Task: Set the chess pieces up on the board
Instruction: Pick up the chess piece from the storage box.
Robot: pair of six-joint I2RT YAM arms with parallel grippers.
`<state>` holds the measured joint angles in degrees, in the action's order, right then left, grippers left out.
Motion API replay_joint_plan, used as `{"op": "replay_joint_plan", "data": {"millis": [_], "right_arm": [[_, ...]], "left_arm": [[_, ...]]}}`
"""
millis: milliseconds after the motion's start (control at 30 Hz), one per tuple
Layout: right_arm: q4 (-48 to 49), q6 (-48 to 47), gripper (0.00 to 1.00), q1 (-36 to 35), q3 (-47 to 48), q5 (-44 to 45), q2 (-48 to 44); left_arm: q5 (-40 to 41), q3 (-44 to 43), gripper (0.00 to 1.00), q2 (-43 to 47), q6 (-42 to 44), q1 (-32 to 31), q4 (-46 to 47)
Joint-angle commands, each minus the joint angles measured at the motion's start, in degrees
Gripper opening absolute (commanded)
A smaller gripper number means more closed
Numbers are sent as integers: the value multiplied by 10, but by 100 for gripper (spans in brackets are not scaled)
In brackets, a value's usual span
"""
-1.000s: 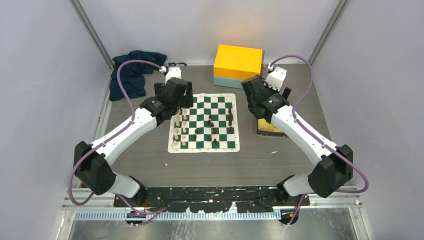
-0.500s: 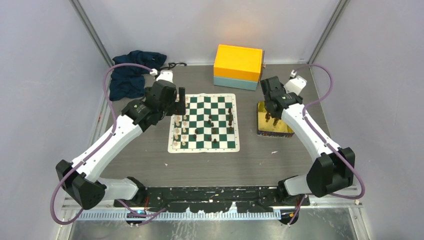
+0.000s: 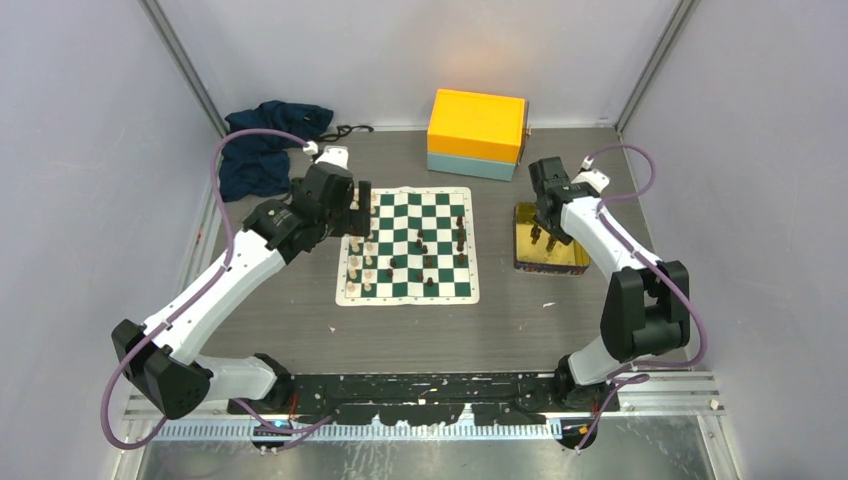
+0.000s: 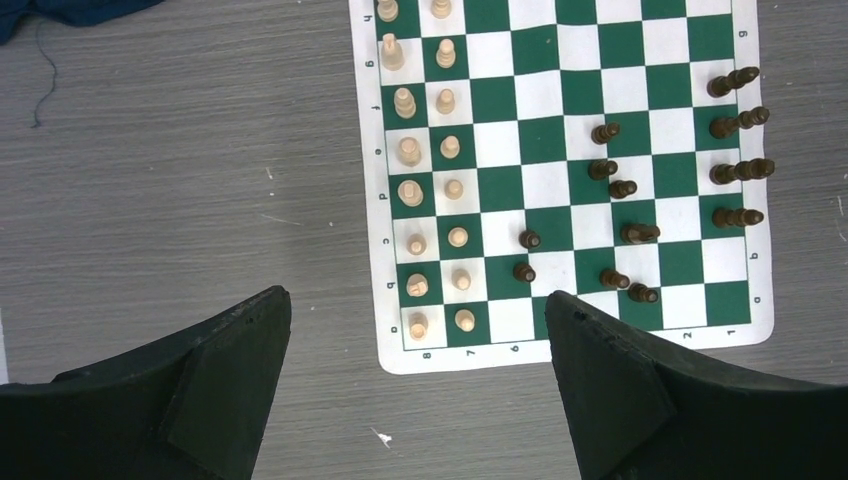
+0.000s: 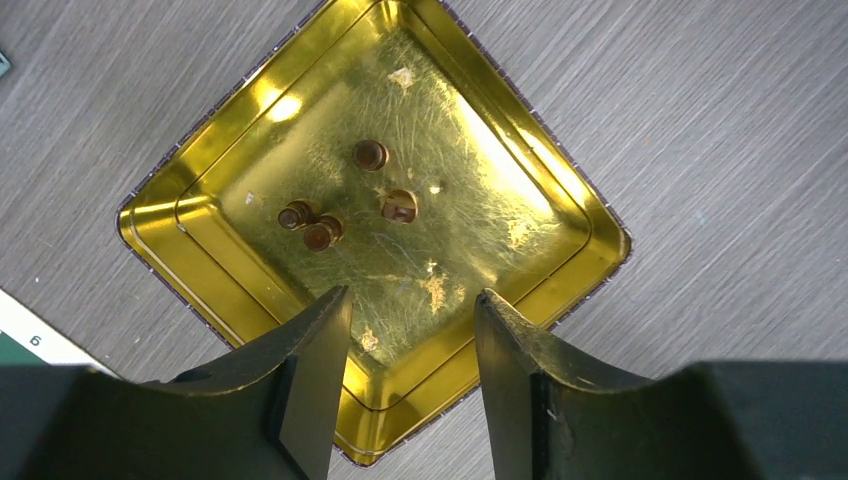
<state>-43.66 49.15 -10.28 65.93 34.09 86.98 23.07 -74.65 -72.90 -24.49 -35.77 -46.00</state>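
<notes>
A: Start at the left. What lies off that side of the flat green-and-white checked board with the cream border (image 3: 440,206)?

B: A crumpled dark blue cloth (image 3: 262,150), well beyond the board's far left corner, on the grey wood-grain table (image 3: 420,340).

A: And the left gripper (image 4: 413,312)?

B: It hangs above the board's far left corner. Its two black fingers (image 4: 230,350) are spread wide, with nothing between them.

A: Where are the chess pieces?

B: The small cream-white pieces (image 4: 410,190) fill the two columns along the board's left edge, eight in each. The small dark brown pieces (image 4: 622,188) are mostly on the board's right half. Four are in the column at its right edge, and the others are scattered over squares from just left of the middle to that column.

A: Anything behind the board?

B: An orange box with a teal base (image 3: 477,125), beyond the far right corner and apart from the board.

A: And to the right?

B: A shiny square gold metal tray (image 5: 575,215), near the board's right edge but not touching it. More dark figurines (image 5: 370,155) are in it. Two lie apart from each other. Beside them are two touching round shapes, and I cannot tell whether those are one piece or two.

A: The right gripper (image 5: 412,300)?

B: Right of the board, above the tray. Its jaws are parted, grip nothing, and are clear of the figurines.
</notes>
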Motion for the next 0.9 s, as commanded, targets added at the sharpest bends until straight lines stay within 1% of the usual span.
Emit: {"op": "replay_joint_plan", "data": {"millis": [0, 233, 433, 667, 867], "right_arm": [[34, 11, 53, 3, 25, -9, 10], [63, 5, 53, 19, 30, -23, 40], [78, -7, 55, 37, 41, -39, 66], [86, -17, 59, 43, 69, -63, 109], [88, -22, 59, 44, 80, -63, 122]], "left_arm": [[0, 7, 98, 17, 18, 1, 7], [4, 19, 99, 25, 29, 2, 10], [6, 37, 99, 33, 24, 5, 16], [22, 33, 99, 38, 23, 5, 5], [27, 36, 99, 40, 17, 6, 3]]}}
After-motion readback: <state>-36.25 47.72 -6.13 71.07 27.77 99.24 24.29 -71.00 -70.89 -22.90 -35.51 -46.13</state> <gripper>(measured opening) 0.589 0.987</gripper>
